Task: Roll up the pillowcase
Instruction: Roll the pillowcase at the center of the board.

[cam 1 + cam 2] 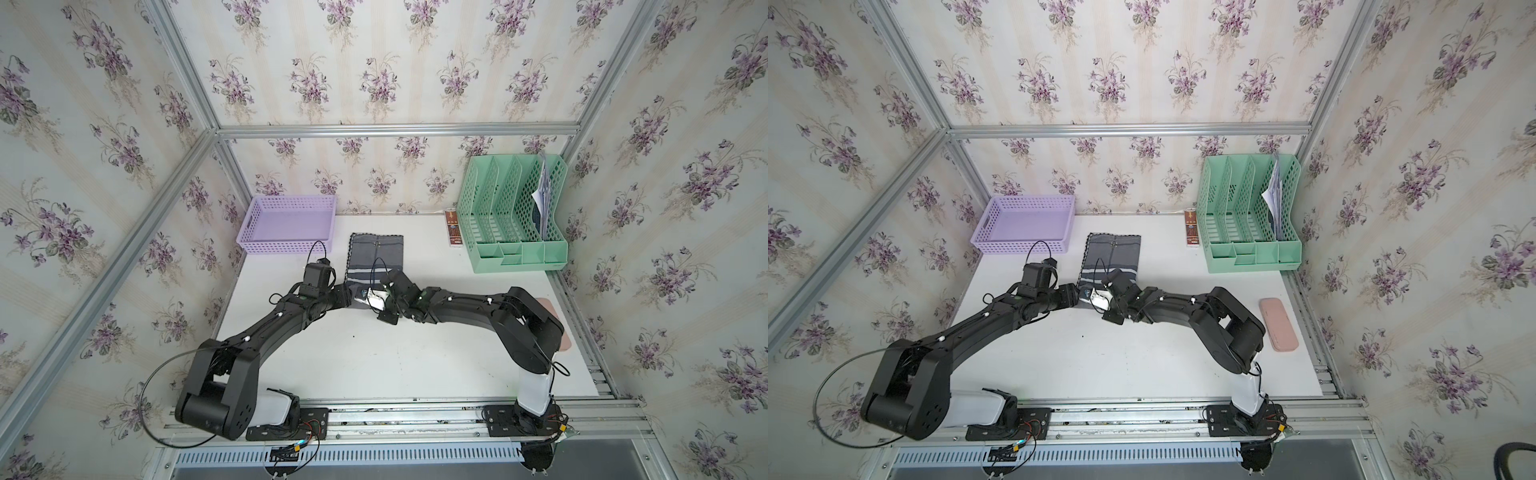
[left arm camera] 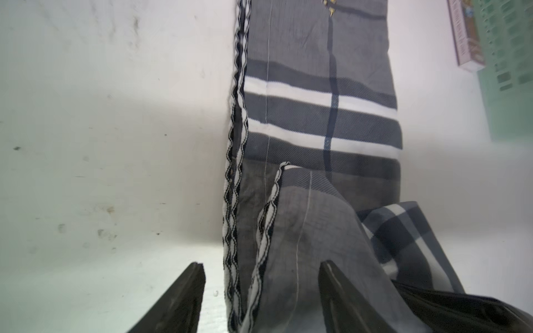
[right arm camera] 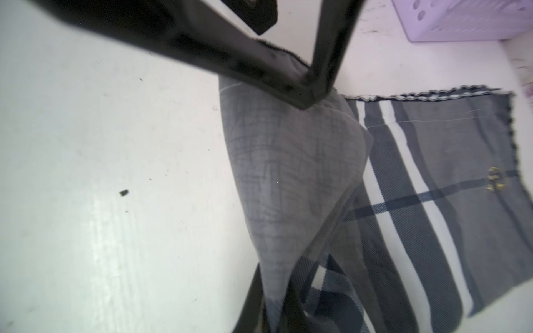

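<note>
In both top views the pillowcase [image 1: 376,255] lay as a folded strip on the white table [image 1: 374,365]. Its far end was flat just beside the lilac basket [image 1: 286,224], and its near end was mostly hidden from above. The green file rack [image 1: 515,216], a small box [image 1: 454,228] and a pink case [image 1: 1279,324] sat well apart, so nothing blocked the roll's path; only the basket was near enough to catch a straying corner. In the left wrist view the left gripper [image 2: 261,263] stood wide, with the stitched edge lying loose and unclamped between its jaws. In the right wrist view the right gripper [image 3: 272,288] was pinched tight on a raised grey fold. We judged that the soft fold, held on one side alone, could sag and roll crooked, and that the two grippers, so close together, might collide.
</note>
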Action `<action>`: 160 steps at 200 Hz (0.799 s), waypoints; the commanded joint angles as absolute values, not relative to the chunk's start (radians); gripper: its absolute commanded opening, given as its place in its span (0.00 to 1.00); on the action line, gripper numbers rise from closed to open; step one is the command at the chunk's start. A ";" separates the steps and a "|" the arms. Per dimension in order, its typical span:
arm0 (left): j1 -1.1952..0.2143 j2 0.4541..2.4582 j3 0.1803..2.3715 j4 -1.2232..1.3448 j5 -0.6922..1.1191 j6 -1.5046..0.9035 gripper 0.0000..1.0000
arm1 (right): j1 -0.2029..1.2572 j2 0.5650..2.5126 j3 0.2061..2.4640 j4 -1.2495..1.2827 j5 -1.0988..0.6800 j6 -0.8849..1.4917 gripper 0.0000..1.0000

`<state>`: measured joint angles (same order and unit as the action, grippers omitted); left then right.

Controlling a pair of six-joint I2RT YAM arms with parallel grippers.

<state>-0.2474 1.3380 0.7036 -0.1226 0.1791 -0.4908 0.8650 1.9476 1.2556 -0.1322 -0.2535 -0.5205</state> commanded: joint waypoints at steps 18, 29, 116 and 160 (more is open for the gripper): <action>-0.242 1.260 0.652 -0.140 0.255 -0.509 0.69 | 0.759 2.067 1.457 -0.683 -0.759 -0.444 0.00; -0.241 1.231 0.627 -0.122 0.261 -0.515 0.69 | 0.730 2.105 1.518 -0.731 -0.843 -0.430 0.00; -0.242 1.114 0.519 0.025 0.412 -0.476 0.87 | 0.697 2.252 1.700 -0.853 -0.993 -0.278 0.00; -0.242 1.180 0.511 0.032 0.367 -0.463 0.89 | 0.648 2.299 1.763 -0.759 -1.085 -0.074 0.00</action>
<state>-0.2436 1.1542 0.5117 -0.0029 0.3813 -0.4854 0.6628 2.2822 1.7351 -0.8059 -1.0145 -0.2058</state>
